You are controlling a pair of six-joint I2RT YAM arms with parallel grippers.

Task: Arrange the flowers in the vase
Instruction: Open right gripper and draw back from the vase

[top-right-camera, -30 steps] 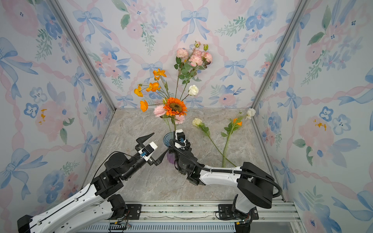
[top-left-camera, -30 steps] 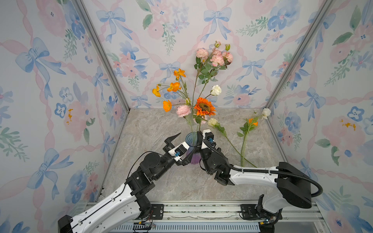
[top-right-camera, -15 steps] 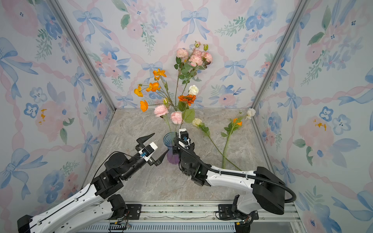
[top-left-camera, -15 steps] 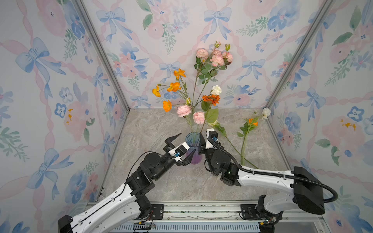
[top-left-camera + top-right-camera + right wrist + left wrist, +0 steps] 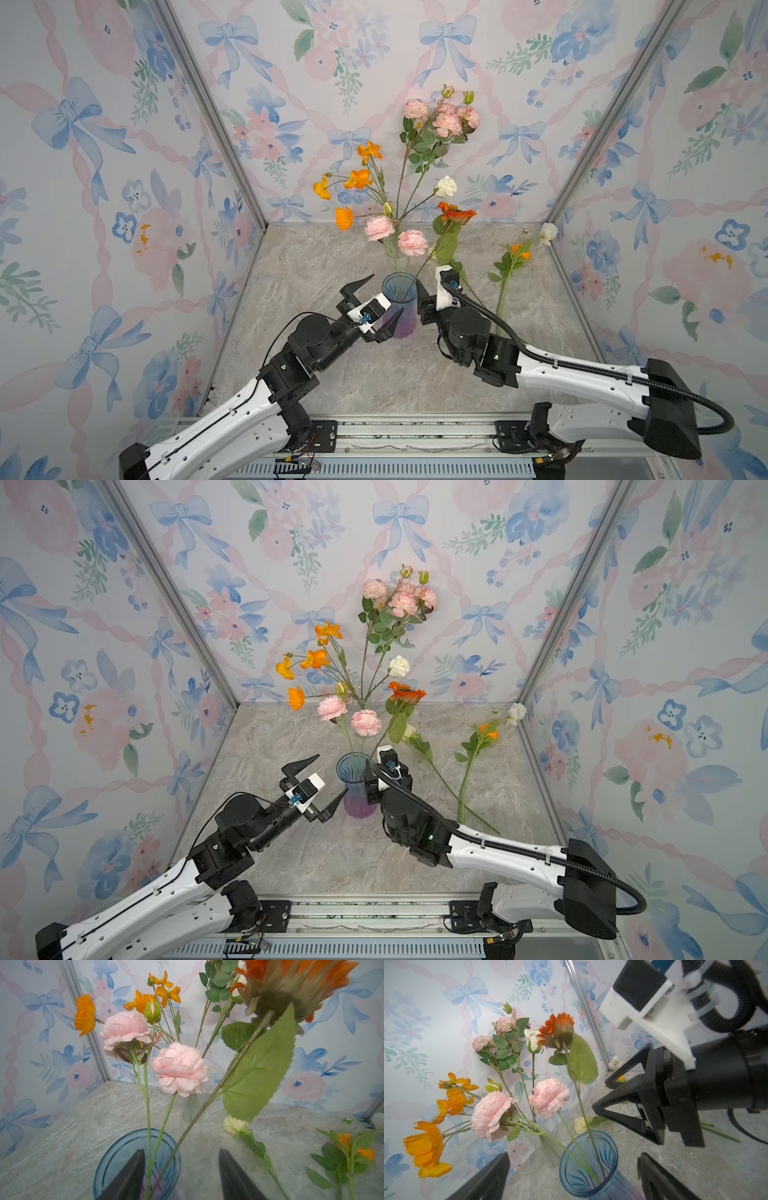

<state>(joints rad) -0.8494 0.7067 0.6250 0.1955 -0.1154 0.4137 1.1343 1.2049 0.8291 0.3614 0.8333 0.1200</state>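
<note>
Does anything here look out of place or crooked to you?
Yes: a cream flower and an orange-bloomed sprig lie flat on the table beside the blue vase, not in it. The orange daisy in the vase leans well off to one side.

Arms stretched forward, converging; left end effector (image 5: pixel 386 293) jaws spread wide; right end effector (image 5: pixel 181 1152) jaws parted

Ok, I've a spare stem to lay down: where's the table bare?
Bare: the tabletop between the blue vase and the left wall, and the front strip before the rail. Crowded: right of the vase, where loose stems lie.
</note>
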